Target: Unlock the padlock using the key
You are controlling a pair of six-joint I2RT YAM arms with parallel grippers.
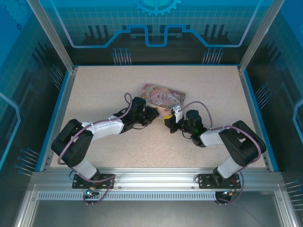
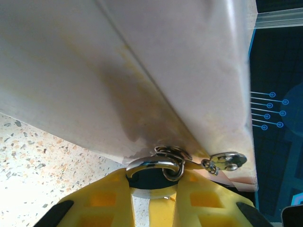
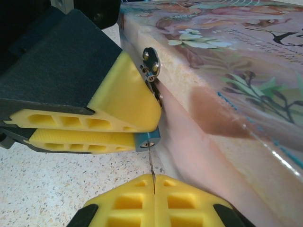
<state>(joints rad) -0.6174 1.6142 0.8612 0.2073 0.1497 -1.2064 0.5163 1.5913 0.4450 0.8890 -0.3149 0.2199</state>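
Now left pincer (image 2: 154, 189) grips padlock (image 3: 147, 140); right pincer (image 3: 154, 182) pinches key (image 3: 150, 163), tip at padlock.

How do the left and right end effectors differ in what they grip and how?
The left end effector clamps the blue padlock, slightly parted; the right end effector pinches the thin key, pressed fully shut. The left's padlock hangs on the hasp of the tin; the right's key meets the padlock's underside. Both are yellow-tipped and gripping.

The left gripper (image 1: 154, 114) and right gripper (image 1: 167, 120) are seen nearly tip to tip — just beside a pink tin (image 1: 164, 95) (decorated lid up).
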